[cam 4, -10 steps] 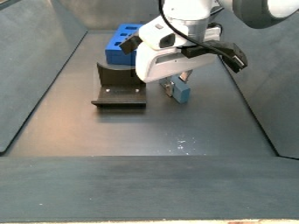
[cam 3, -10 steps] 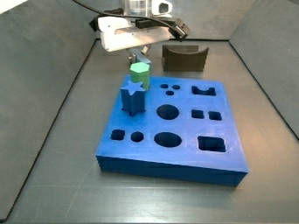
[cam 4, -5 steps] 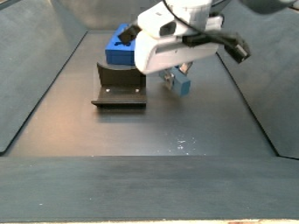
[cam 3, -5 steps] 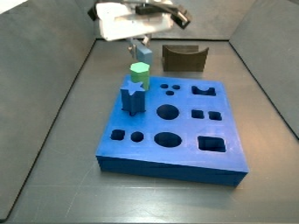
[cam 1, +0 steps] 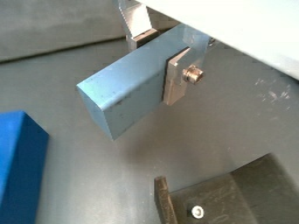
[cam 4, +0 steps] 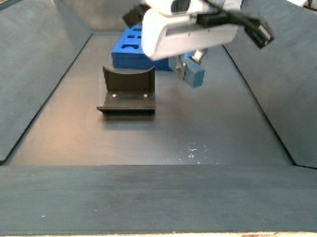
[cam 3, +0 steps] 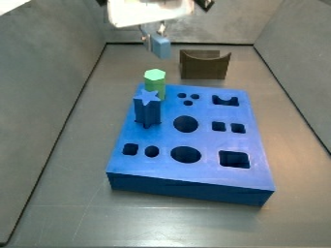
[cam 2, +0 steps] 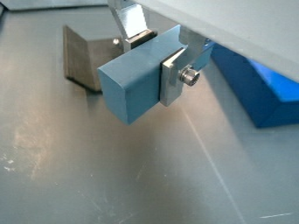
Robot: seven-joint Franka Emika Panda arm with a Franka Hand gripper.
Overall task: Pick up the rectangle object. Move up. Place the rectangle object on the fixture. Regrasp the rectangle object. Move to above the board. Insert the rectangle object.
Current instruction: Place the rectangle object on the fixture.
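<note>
Above the grey floor: the gripper (cam 1: 156,59) is hanging in the air, clamped on the rectangle object (cam 1: 128,90).
Rectangle object: pale grey-blue block (cam 3: 161,45), sitting lifted clear of the floor between the silver fingers (cam 2: 176,77).
Fixture: dark holder (cam 3: 203,65) is standing near the block.
Board: blue slab (cam 3: 195,155) is lying nearer, carrying a green peg (cam 3: 154,79) and a dark blue star peg (cam 3: 146,107).

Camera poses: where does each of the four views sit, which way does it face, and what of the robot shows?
Wrist view: on the wrist, looking past the gripper shut on the rectangle object, fixture below.
Wrist view: the same grasp from its opposite side, board behind.
Side view: high at the board's near end, facing the fixture; gripper at top.
Side view: high at the fixture's end, facing the board; wrist housing shows.
All share the held block.
</note>
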